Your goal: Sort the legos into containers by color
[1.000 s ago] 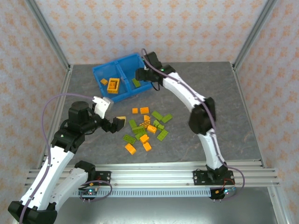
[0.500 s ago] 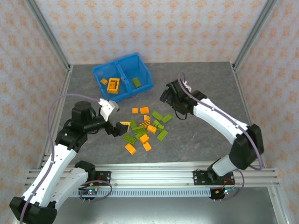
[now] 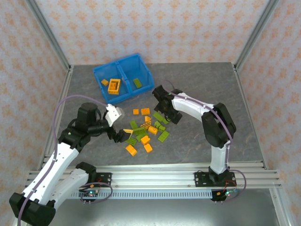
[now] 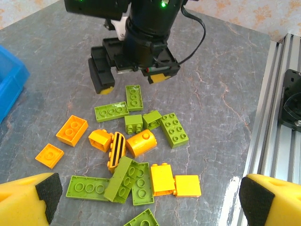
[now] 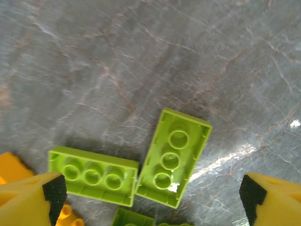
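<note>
The legos [image 3: 146, 129] lie in a loose pile of orange and green bricks on the grey table. The blue bin [image 3: 123, 70] stands behind them: its left container holds an orange frame [image 3: 114, 85], its right container a green brick [image 3: 137, 83]. My right gripper [image 3: 165, 114] hangs open over the pile's far edge. Below it, two upside-down green bricks [image 5: 176, 157] [image 5: 94, 175] lie between its spread fingertips [image 5: 33, 200]. My left gripper [image 3: 120, 125] is open at the pile's left side, looking across orange bricks [image 4: 162, 179] and green bricks [image 4: 174, 129] at the right gripper [image 4: 131, 80].
A yellow-and-black striped piece [image 4: 116, 150] leans among the bricks. The aluminium rail [image 4: 277, 94] runs along the table's near edge. Bare grey table [image 3: 211, 94] stretches right of the pile. Metal frame posts [image 3: 51, 42] stand at the back corners.
My right arm swung from over the bin's right container down to the pile, and its jaws opened wide. My left gripper moved slightly closer to the pile.
</note>
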### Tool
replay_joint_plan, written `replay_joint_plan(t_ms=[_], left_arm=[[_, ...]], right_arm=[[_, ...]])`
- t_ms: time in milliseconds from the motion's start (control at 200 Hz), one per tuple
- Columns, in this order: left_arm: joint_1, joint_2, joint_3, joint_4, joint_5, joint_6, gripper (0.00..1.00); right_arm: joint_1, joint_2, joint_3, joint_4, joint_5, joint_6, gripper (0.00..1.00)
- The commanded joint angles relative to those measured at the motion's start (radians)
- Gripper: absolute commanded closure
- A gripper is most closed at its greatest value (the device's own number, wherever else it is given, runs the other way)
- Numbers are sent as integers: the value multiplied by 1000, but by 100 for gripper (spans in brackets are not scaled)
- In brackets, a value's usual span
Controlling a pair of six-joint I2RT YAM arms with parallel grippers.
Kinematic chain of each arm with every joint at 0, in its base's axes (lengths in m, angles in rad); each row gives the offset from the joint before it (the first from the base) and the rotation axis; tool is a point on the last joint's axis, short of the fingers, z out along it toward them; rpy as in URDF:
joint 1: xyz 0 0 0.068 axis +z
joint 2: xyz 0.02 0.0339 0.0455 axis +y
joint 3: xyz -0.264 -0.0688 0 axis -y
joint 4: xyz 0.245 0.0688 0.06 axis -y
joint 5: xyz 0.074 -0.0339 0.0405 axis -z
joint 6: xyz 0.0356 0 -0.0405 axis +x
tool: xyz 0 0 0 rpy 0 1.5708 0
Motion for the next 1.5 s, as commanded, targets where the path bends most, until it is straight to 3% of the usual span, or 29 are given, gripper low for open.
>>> replay_joint_plan(t_ms=[0, 220, 530, 676, 836, 991, 1136, 1241, 1401, 1496], left_arm=[[-7, 7, 13, -20, -8, 29, 1], [-7, 15, 15, -16, 2, 29, 1], [-7, 21, 13, -16, -11, 27, 1], [-7, 21, 16, -19, -10, 25, 1], [-7, 8, 15, -14, -10, 29, 1], [-6, -12, 13, -4, -43, 24, 1], [-7, -44, 2, 21, -94, 9, 1], [-7, -60, -3, 28, -152, 1, 1], [-6, -75, -3, 22, -337, -31, 1], [-6, -78, 0, 14, -356, -32, 1]], right_arm=[[-12, 8, -58, 22, -15, 53, 6], [-29, 31, -123, 59, -22, 79, 17], [-38, -7, -190, 69, 5, 97, 51], [-42, -92, -223, 62, 78, 105, 67], [-39, -229, -200, 40, 219, 57, 68], [5, -342, -125, 110, 311, -144, 68], [60, -355, -27, 291, 187, -470, 67], [71, -279, 81, 359, 68, -636, 65], [70, -21, 400, 244, 67, -804, 65], [67, 165, 630, 159, 92, -855, 65]])
